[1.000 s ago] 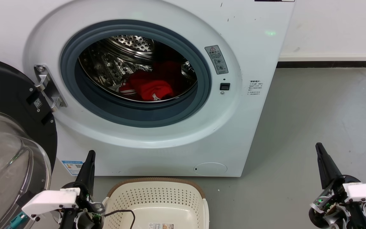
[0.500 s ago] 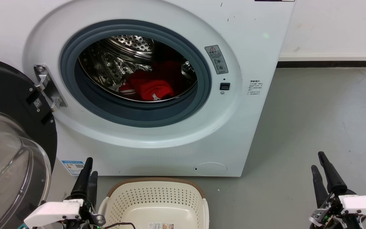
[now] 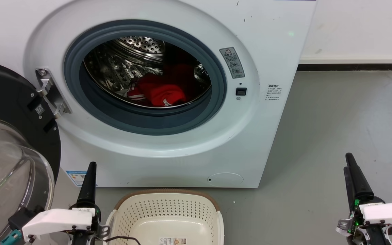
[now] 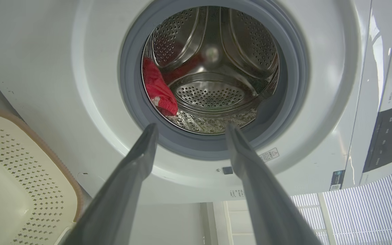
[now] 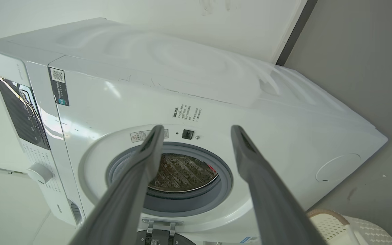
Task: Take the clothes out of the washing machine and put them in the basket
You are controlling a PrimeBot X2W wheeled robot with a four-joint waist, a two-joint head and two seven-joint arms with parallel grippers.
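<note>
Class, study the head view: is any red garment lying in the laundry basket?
No, the cream laundry basket holds no garment; the red clothes lie inside the washing machine drum.

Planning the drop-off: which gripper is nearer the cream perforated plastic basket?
Left. The left gripper sits just left of the cream perforated basket; the right gripper is far off to its right.
</note>
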